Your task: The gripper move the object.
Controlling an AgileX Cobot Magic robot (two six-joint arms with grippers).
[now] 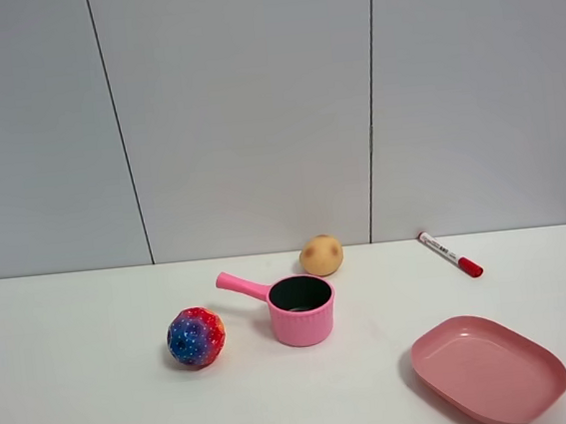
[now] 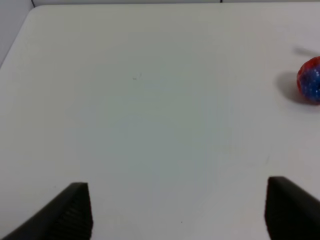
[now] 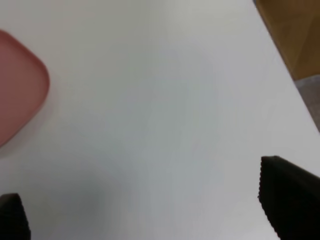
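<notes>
The small pink saucepan [image 1: 301, 309] stands upright near the middle of the white table [image 1: 82, 412], its dark inside showing and its straight handle pointing back left. No arm or gripper shows in the exterior high view. In the left wrist view my left gripper [image 2: 177, 212] is open over bare table, with both black fingertips [image 2: 75, 210] at the picture's lower edge and far apart. In the right wrist view my right gripper [image 3: 147, 210] is open over bare table, beside the pink plate's edge [image 3: 20, 100]. The saucepan shows in neither wrist view.
A multicoloured ball [image 1: 196, 337] lies left of the saucepan and shows in the left wrist view [image 2: 310, 80]. A tan potato-like ball [image 1: 321, 255] lies behind the saucepan. A red marker [image 1: 450, 254] lies at the back right. A flat pink oval plate [image 1: 489, 370] lies front right.
</notes>
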